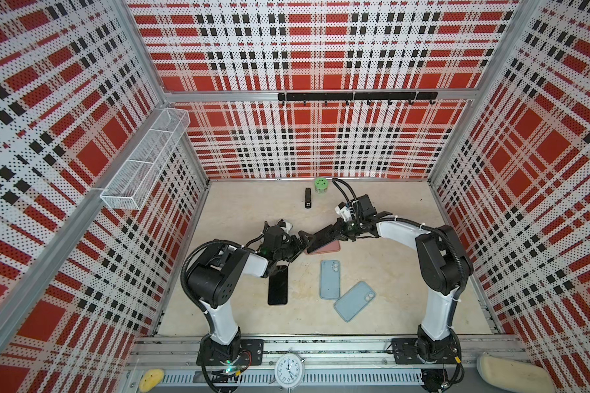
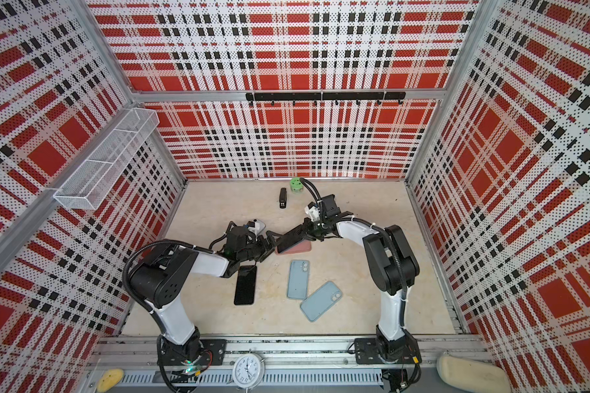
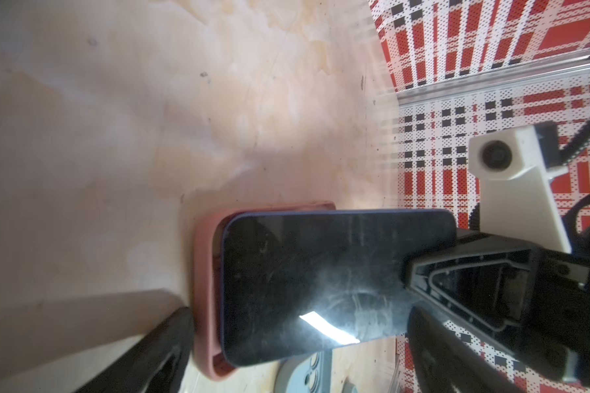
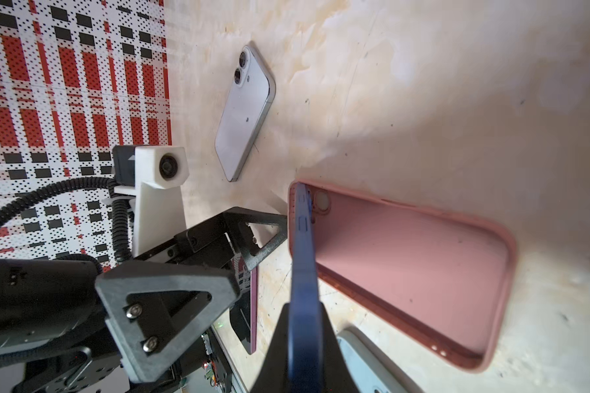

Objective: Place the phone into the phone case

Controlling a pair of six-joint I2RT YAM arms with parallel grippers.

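The right jaws are clamped across the faces of the blue phone [image 4: 304, 255] near one short end. The left jaws stand wide apart, holding nothing, just beside the 9 o'clock end of the pink case [image 4: 406, 265].

Nearest, on the front rail at 6 o'clock, a white alarm clock [image 1: 289, 371] carries dark numerals too small to read surely. Farther in, a black phone [image 1: 277, 285] lies face up at about 7 o'clock, with a pale blue case [image 1: 330, 279] and a second one [image 1: 354, 301] toward 5 o'clock. No print shows on any of them.

At the table's middle the blue phone tilts, its low end tucked into the pink case and its gripped end raised toward 3 o'clock.

I judge the phone stiff, fairly heavy, slick and breakable. A hold near a short end leaves the other end free to enter the case. The case looks soft and rubbery, so its rim should flex, and it may slide unless pinned.

A lilac phone [image 4: 246, 112] lies face down nearby, its tiny mark unreadable. Farthest, at 12 o'clock, sit a black stapler [image 1: 308, 198] and a green tub [image 1: 321, 185], with no legible label.
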